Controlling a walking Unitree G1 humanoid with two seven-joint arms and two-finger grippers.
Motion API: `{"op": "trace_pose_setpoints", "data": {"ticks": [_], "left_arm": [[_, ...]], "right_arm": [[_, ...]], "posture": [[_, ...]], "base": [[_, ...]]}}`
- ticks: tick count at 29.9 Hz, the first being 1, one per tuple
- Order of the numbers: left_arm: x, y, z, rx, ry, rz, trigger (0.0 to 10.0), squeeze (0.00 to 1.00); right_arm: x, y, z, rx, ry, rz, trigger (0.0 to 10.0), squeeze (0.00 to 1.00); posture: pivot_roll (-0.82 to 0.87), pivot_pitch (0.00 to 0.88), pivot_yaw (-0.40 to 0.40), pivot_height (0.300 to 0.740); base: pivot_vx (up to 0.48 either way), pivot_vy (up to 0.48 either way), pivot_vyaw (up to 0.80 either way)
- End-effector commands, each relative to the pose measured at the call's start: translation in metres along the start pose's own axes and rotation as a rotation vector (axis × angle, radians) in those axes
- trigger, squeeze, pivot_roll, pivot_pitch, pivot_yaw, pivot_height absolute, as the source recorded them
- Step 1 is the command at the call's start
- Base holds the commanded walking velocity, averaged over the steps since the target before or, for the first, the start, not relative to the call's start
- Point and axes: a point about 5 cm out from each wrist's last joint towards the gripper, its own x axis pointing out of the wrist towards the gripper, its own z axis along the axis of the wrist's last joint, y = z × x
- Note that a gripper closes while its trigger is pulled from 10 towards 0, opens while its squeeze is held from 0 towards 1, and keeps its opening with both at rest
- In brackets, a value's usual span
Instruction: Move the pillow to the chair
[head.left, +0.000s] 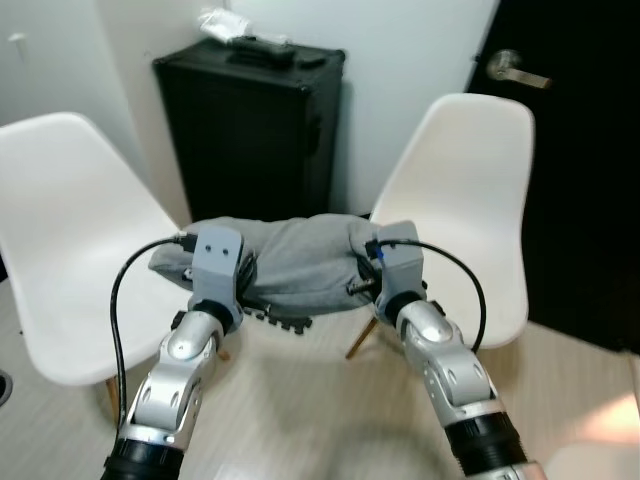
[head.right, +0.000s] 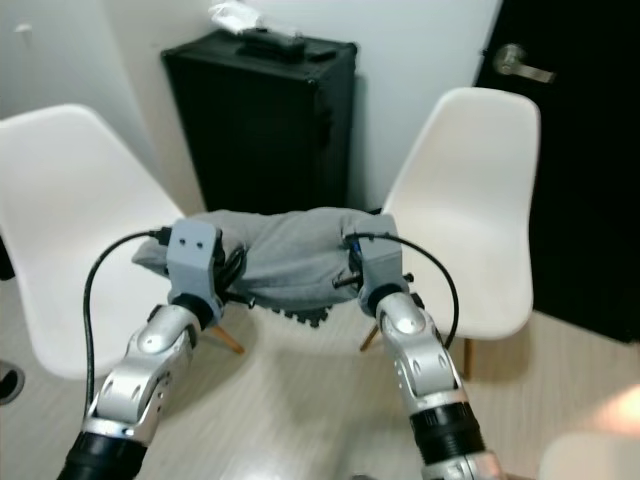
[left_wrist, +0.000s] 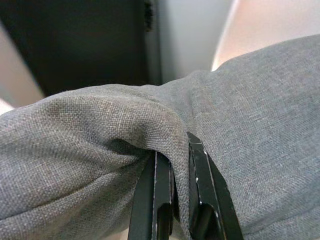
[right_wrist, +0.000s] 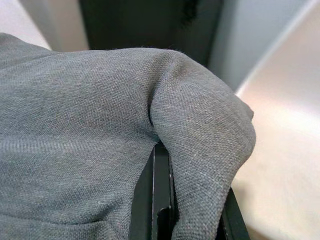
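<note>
Nearest the camera, the two silver arms are reaching forward and up from the bottom of the head views, each trailing a black cable that loops out from its grey wrist block. Between them they are carrying the grey pillow (head.left: 290, 258) in the air, above the pale wood-look floor (head.left: 300, 400).

The left gripper (left_wrist: 181, 165) is pinching a fold of the fabric at the pillow's left end; in the left wrist view its two black fingers (left_wrist: 156, 200) are standing close together with the grey weave bunched over and between them. The right gripper (right_wrist: 187, 195) is nipping the right end in the same manner: in the right wrist view a thick roll of cloth is draping over its fingers (right_wrist: 152, 200), which are squeezing that fold.

The pillow is sagging slightly across the middle and the toothed edge of a dark floor mat is showing beyond its underside. It is touching neither seat.

Beyond the pillow, a white moulded chair (head.left: 70, 250) is standing to the robot's left and a second white chair (head.left: 470, 200) to its right, both on wooden legs. Between them, farther back against the white wall, a black case (head.left: 255, 130) is standing upright with small items lying on its top. At the far right a dark door with a metal lever handle (head.left: 518, 70) is showing.
</note>
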Motion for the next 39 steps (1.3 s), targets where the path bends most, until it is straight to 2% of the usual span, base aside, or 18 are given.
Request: {"op": "trace_pose_setpoints", "data": {"ticks": [1,30,35,39], "left_arm": [[-0.0021,0.0083,0.0010,0.025,-0.005,0.028,10.0,0.00],[0.0004,0.0098,0.0029,0.027,-0.009,0.029,10.0,0.00],[0.0005,0.0097,0.0032,0.024,-0.010,0.028,10.0,0.00],[0.0005,0.0106,0.0033,0.004,-0.011,0.031,10.0,0.00]], "right_arm": [[-0.0028,-0.0204,0.0041,-0.010,-0.023,-0.106,10.0,0.00],[-0.0016,-0.0196,0.0044,-0.012,-0.026,-0.100,10.0,0.00],[-0.0018,-0.0192,0.0046,-0.012,-0.028,-0.097,10.0,0.00],[-0.0010,-0.0158,0.0067,-0.026,-0.041,-0.080,10.0,0.00]], "posture": [[0.03,0.065,0.018,0.689],[0.03,0.067,0.017,0.689],[0.03,0.066,0.017,0.689],[0.03,0.069,0.014,0.689]], "base": [[0.000,0.000,-0.80],[0.000,0.000,-0.80],[0.000,0.000,-0.64],[0.140,0.000,0.00]]}}
